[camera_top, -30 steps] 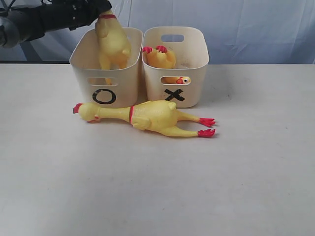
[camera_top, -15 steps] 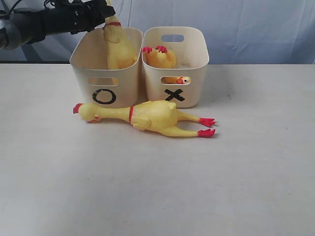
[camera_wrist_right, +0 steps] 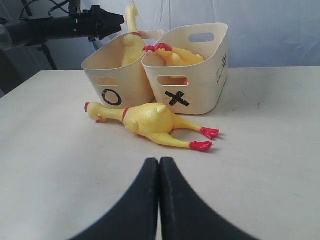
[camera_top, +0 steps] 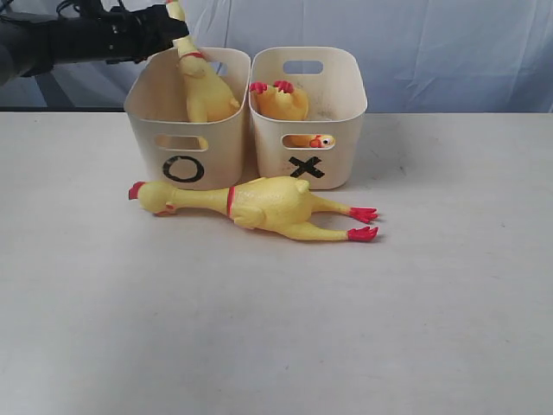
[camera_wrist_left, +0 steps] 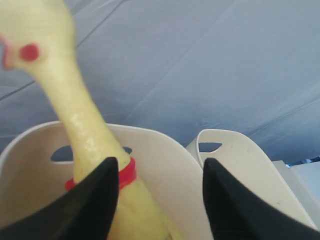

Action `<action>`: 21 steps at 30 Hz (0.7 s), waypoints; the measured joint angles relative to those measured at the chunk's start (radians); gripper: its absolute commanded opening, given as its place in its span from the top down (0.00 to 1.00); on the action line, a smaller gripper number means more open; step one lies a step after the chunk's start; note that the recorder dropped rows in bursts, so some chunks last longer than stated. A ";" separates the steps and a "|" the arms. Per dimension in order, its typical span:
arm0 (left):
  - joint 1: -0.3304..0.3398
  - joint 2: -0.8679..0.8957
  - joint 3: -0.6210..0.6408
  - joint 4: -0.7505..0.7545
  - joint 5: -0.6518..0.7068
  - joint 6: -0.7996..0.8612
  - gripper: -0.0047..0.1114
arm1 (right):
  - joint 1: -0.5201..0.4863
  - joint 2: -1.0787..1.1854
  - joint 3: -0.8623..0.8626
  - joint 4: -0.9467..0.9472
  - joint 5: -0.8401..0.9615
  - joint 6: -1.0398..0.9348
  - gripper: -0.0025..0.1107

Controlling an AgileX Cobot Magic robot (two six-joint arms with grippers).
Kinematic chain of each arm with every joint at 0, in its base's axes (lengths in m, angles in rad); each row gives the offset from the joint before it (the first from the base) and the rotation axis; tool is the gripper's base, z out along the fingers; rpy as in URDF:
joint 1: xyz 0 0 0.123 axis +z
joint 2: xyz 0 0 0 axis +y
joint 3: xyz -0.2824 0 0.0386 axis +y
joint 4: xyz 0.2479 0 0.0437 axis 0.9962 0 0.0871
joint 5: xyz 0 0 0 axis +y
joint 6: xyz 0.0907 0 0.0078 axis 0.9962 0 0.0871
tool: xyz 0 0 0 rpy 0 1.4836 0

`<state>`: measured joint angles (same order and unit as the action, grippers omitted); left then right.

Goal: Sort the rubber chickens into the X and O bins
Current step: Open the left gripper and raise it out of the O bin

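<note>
- Sunk deeper since a second ago, the tall chicken (camera_top: 206, 91) now leans in the O bin (camera_top: 145, 130), far left.
- Left gripper (camera_wrist_left: 157, 167) jaws are spread and have let it go.
- Right gripper (camera_wrist_right: 159, 167) jaws are pressed together, holding nothing.
- The last chicken (camera_top: 268, 206) lies on the table (camera_top: 449, 285) near both bins and is probably next.

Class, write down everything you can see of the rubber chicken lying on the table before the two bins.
The chicken is long, yellow and glossy, rubber by its look, with a red comb, red neck band and red feet. It lies on its side on the white table, head before the O bin, legs stretched before the X bin. It is close to both bins; whether it touches them cannot be told. Nothing holds it.
</note>
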<state>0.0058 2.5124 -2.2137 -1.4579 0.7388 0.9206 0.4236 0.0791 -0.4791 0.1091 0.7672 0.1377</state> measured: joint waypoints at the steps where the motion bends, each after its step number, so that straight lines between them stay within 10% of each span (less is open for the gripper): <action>1: 0.010 0.000 0.000 0.000 0.014 0.000 0.44 | 0.000 0.000 0.000 0.000 0.000 0.000 0.98; 21: 0.062 -0.056 -0.005 0.085 0.203 -0.017 0.44 | 0.000 0.000 0.000 0.000 0.000 0.000 0.98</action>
<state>0.0679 2.4565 -2.2185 -1.3732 0.9422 0.9039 0.4236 0.0791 -0.4791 0.1091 0.7672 0.1377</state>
